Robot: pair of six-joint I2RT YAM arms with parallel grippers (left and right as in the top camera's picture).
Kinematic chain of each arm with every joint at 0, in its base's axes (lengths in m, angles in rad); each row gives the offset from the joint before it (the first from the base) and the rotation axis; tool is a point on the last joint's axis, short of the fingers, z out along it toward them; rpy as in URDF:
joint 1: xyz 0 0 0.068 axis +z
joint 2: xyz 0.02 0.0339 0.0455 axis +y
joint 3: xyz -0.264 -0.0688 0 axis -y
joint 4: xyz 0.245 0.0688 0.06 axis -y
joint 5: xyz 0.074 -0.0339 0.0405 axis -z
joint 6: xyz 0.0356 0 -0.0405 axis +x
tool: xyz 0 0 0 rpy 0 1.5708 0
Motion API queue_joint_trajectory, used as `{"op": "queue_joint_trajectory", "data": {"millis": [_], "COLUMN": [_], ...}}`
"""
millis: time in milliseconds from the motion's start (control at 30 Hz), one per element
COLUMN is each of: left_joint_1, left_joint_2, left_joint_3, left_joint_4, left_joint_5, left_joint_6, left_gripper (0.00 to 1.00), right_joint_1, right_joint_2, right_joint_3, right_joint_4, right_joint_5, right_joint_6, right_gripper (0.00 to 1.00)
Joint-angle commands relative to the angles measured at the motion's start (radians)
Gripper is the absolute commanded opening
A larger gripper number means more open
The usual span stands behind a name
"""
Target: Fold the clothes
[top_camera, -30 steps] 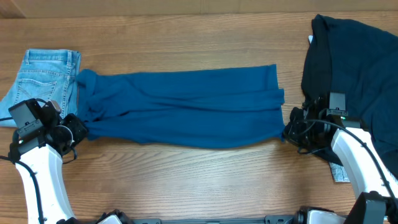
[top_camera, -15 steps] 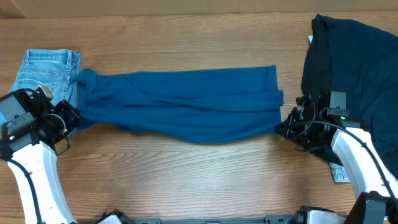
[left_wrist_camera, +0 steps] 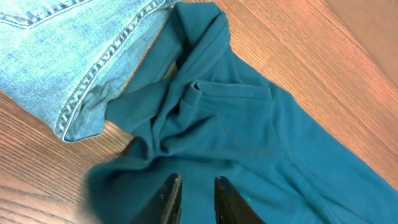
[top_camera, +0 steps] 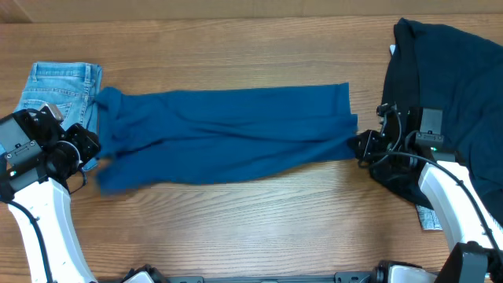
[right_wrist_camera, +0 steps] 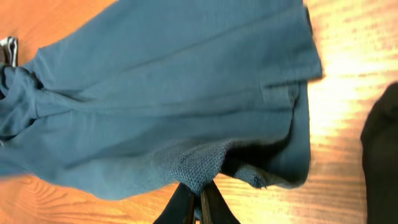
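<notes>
The mid-blue jersey top [top_camera: 228, 134] lies stretched left to right across the middle of the table. My left gripper [top_camera: 82, 149] is at its left end with the fingers [left_wrist_camera: 196, 186] slightly apart above the cloth [left_wrist_camera: 249, 124], holding nothing. The cloth's near left corner is blurred and low. My right gripper [top_camera: 360, 145] is at the right end, shut [right_wrist_camera: 200, 196] on a pinched fold of the top's edge [right_wrist_camera: 155, 93] and holding it just off the table. The light-blue jeans [top_camera: 55, 90] lie at the far left, partly under the top's collar end [left_wrist_camera: 62, 50]. The dark navy garment [top_camera: 456, 79] lies at the right.
The wooden table [top_camera: 236, 228] shows bare along the front and back. A bit of light-blue cloth sticks out by the right arm from under the navy garment's near edge. The navy garment shows at the right edge of the right wrist view [right_wrist_camera: 382, 155].
The left gripper pulled the top's left end leftward, then its fingers parted and the near left corner dropped to the table. The right gripper moved slightly back with its held edge.
</notes>
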State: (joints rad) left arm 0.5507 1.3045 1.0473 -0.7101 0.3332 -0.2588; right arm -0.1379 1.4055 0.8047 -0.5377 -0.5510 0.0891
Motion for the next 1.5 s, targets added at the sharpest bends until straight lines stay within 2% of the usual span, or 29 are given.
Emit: {"op": "queue_joint_trajectory", "data": {"millis": [0,167,267,367,433,467,567,733,833,867,967,1167,1200,1267,1333,1433,1467], "left_joint_1": [0.006,0.005,0.005,0.005,0.005,0.005,0.006,0.006,0.006,0.006,0.005,0.005,0.005,0.005,0.005,0.005,0.005], "left_joint_2": [-0.013,-0.002,-0.001,0.0,0.003,0.003,0.005,0.018,0.042,0.07,0.118,0.19,0.197,0.2,0.2,0.199,0.199], "left_joint_3": [0.028,0.028,0.027,0.012,-0.02,-0.051,-0.158,-0.271,-0.314,-0.334,-0.348,-0.347,-0.347,-0.347,-0.347,-0.346,-0.345], "left_joint_4": [0.004,-0.018,-0.11,-0.236,-0.299,-0.304,-0.257,-0.1,-0.01,0.044,0.1,0.129,0.132,0.136,0.143,0.146,0.145], "left_joint_5": [-0.03,-0.066,-0.067,-0.101,-0.2,-0.256,-0.383,-0.473,-0.453,-0.402,-0.322,-0.207,-0.198,-0.179,-0.145,-0.122,-0.119], "left_joint_6": [-0.003,-0.003,-0.003,-0.009,-0.076,-0.11,-0.172,-0.197,-0.161,-0.109,-0.06,-0.026,-0.019,-0.002,0.013,0.013,0.013], "left_gripper": [0.22,0.18,0.18,0.26,0.33,0.41,0.54,0.59,0.6,0.59,0.59,0.56,0.52,0.3,0.16,0.04,0.04], "right_joint_1": [-0.008,-0.008,-0.008,-0.008,-0.008,-0.008,-0.008,-0.008,-0.008,-0.008,-0.008,-0.008,-0.008,-0.008,-0.008,-0.008,-0.008], "right_joint_2": [-0.018,-0.006,0.003,0.007,0.008,0.008,0.009,0.009,0.009,0.009,0.009,0.009,0.009,0.009,0.009,0.009,0.009], "right_joint_3": [0.022,0.022,0.021,0.021,0.021,0.021,0.021,0.021,0.021,0.021,0.021,0.021,0.021,0.021,0.021,0.021,0.021], "right_joint_4": [0.029,0.039,0.037,0.035,0.035,0.035,0.023,0.001,-0.003,-0.002,-0.002,-0.002,-0.003,-0.006,-0.007,-0.009,-0.01], "right_joint_5": [0.031,0.094,0.095,0.095,0.095,0.095,0.095,0.095,0.095,0.095,0.095,0.095,0.095,0.095,0.095,0.095,0.095], "right_joint_6": [0.015,0.068,0.068,0.068,0.068,0.068,0.068,0.068,0.068,0.068,0.068,0.068,0.068,0.068,0.068,0.068,0.068], "right_gripper": [0.04,0.04,0.04,0.04,0.04,0.04,0.04,0.04,0.04,0.04,0.04,0.04,0.04,0.04,0.04,0.04,0.04]}}
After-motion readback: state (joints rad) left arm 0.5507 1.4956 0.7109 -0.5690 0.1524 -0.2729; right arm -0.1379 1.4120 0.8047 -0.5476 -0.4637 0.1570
